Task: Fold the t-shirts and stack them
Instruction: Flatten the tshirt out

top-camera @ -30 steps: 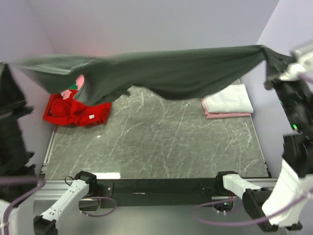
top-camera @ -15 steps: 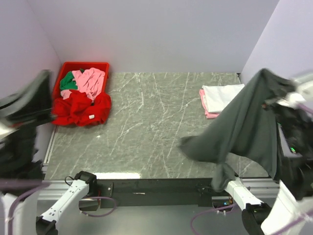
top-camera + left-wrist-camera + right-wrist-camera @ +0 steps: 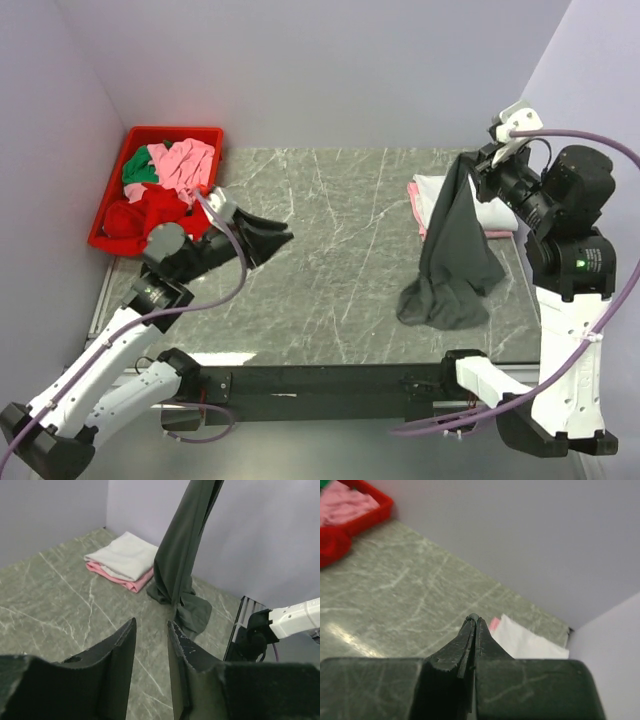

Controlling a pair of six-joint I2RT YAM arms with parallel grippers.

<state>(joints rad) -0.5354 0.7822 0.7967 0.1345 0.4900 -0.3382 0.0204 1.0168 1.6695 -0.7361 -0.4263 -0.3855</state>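
Left gripper [image 3: 151, 625]: jaws apart, nothing between them, held above the table [image 3: 330, 240].
Right gripper [image 3: 474, 619]: jaws pressed together. The dark grey t-shirt [image 3: 450, 250] hangs from them, though the wrist view shows no cloth at the tips, so the pinch probably sits further back.
Dark grey t-shirt: drapes straight down below the right jaws, its lower end crumpled on the table, well to the right of the left jaws.
Folded stack: white t-shirt [image 3: 127, 555] on pink t-shirt [image 3: 120, 578], just behind the hanging cloth, which hides one edge from above.
Red bin [image 3: 175, 133]: behind the left jaws, with loose pink shirt [image 3: 185, 162] and green shirt [image 3: 140, 170] inside; red shirt [image 3: 150, 212] spills over its front rim.
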